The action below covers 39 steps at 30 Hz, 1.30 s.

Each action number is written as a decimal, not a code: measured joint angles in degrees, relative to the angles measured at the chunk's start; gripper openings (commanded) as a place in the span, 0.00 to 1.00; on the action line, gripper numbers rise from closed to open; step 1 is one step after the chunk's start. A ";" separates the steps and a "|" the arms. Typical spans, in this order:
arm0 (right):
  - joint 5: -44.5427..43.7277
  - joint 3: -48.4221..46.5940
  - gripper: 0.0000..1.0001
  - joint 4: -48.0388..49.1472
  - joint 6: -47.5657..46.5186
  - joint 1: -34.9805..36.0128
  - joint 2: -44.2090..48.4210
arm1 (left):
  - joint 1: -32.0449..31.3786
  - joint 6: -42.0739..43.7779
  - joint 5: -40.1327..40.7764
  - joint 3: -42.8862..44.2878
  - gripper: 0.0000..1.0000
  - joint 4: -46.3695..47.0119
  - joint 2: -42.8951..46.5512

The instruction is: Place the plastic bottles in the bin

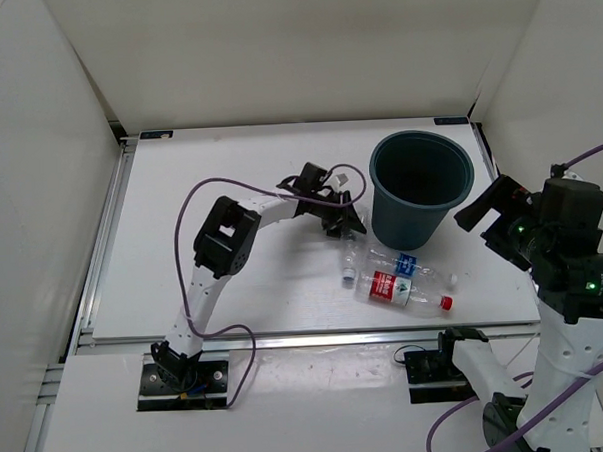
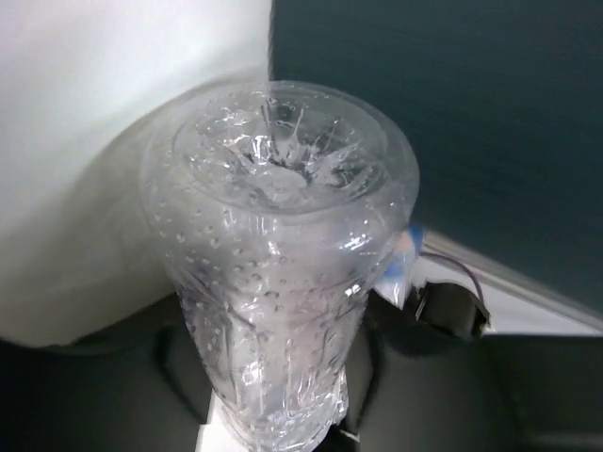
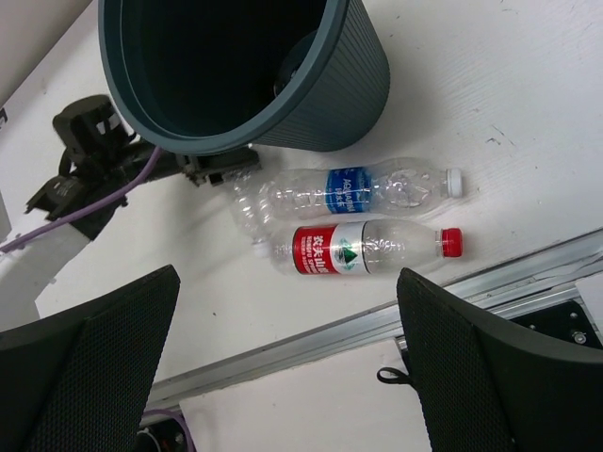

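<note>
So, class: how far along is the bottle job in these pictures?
Done: a dark shape inside the bin may be one bottle, unclear. In hand: left gripper shut on the unlabelled bottle. Left: the red-labelled bottle and blue-labelled bottle lie beside the bin.

Reads as a robotics lab, more exactly a closed test cell. Boxed in on three sides by plain white panels [image 1: 38, 147]. Floored with a bare white table [image 1: 284, 287] edged in aluminium rails [image 1: 316, 338]. Fitted with two white-and-black robot arms, the left arm [image 1: 222, 244] and the right arm [image 1: 574, 274], bolted at the near edge on black base plates [image 1: 213, 375]. Strung with loose purple cables [image 1: 217, 182] looping over the table. Lit flat and even. Stocked with what look like trial props: a ribbed dark bin [image 1: 412, 226] and a few plastic bottles [image 1: 389, 287] lying beside it.
</note>
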<state>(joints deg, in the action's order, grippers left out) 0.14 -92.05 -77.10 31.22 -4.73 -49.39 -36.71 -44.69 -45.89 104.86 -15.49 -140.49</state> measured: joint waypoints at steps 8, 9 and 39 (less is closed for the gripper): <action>0.02 3.17 1.00 -0.15 -0.15 0.00 0.28 | 9.66 1.36 10.64 -21.31 0.36 -3.17 19.30; 0.02 3.72 1.00 -0.20 -0.13 0.00 0.28 | 11.23 1.51 12.33 -21.09 0.36 -3.56 21.16; 1.05 4.46 1.00 -0.28 0.37 0.00 -0.35 | -7.93 12.61 33.92 31.52 1.00 5.88 6.10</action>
<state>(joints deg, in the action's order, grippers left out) 1.19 -87.59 -77.38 31.59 -4.73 -49.74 -44.64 -32.08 -11.97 136.38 -9.61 -134.39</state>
